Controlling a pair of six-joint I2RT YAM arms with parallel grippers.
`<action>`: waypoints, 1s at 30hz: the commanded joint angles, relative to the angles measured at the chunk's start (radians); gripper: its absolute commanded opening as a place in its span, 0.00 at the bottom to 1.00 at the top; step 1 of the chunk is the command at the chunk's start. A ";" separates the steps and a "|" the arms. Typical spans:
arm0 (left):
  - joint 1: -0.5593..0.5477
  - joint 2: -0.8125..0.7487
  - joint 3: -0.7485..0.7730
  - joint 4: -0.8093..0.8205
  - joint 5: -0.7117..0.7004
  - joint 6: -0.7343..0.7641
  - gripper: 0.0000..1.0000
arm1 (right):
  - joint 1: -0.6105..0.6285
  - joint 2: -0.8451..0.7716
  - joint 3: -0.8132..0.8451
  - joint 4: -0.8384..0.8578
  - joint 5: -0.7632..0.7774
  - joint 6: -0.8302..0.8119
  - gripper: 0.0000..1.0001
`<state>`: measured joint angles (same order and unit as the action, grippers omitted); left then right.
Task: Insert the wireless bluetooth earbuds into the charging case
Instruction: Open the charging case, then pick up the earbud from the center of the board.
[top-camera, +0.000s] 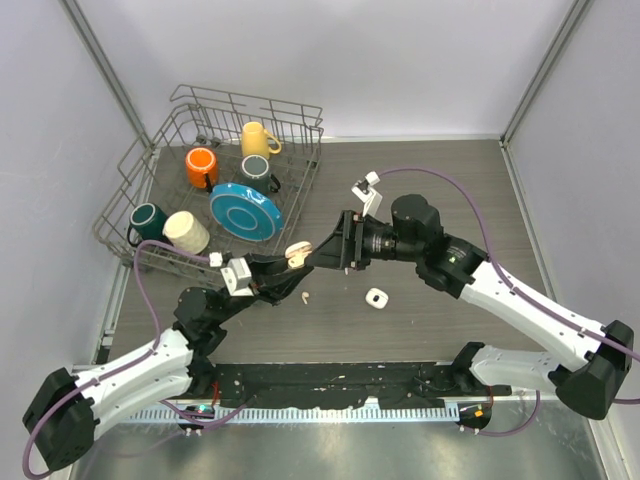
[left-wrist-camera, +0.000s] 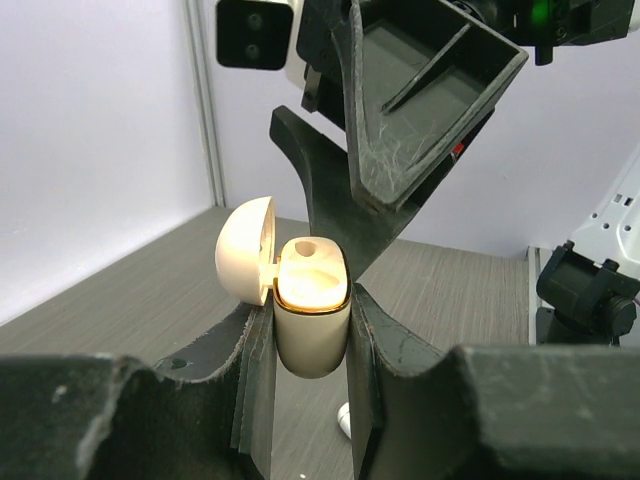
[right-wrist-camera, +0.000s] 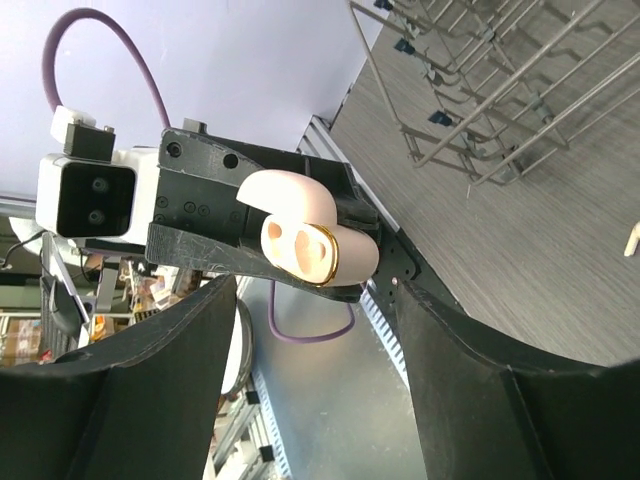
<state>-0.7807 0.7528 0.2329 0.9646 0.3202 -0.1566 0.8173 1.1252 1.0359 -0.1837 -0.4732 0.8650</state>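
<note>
**Case held open, right hand empty**

Top view: dark wood-grain tabletop (top-camera: 450, 180) boxed in by pale walls (top-camera: 350, 60), a wire dish rack (top-camera: 240, 98) at the far left with mugs (top-camera: 202, 165) and a blue plate (top-camera: 245, 210). Mid-table, left hand (top-camera: 290, 265) clamped on the charging case (top-camera: 297, 253), lid flipped back, clear of the surface. Right hand (top-camera: 322, 250) just beside the case, pointing at it. One earbud (top-camera: 304, 297) loose on the wood below them. Near it a small white piece (top-camera: 376, 297), too small to name.

Left wrist view: case upright between the two fingers (left-wrist-camera: 250, 370), gold-rimmed mouth up. One socket plainly an empty hole, the other hard to read. Right hand's dark fingers close above. A bud on the wood underneath.

Right wrist view: fingers (right-wrist-camera: 130, 400) spread apart with nothing between them, case mouth straight ahead.

Seemingly the lid just opened, no bud loaded yet. Next calls for dropping the empty right hand to a loose bud, pinching it by the head, then lining its stem up with an open socket, case held steady by the left.
</note>
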 joint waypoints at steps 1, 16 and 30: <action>0.000 -0.032 0.013 0.002 -0.027 0.009 0.00 | 0.003 -0.053 0.059 -0.020 0.051 -0.073 0.70; 0.001 -0.150 0.037 -0.124 -0.012 0.009 0.00 | -0.084 -0.078 0.088 -0.410 0.581 -0.127 0.73; 0.000 -0.242 0.068 -0.247 -0.001 0.009 0.00 | -0.112 0.125 0.101 -0.563 0.763 -0.294 0.77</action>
<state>-0.7807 0.5144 0.2470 0.7357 0.3073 -0.1520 0.7048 1.2041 1.1076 -0.6876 0.1787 0.6495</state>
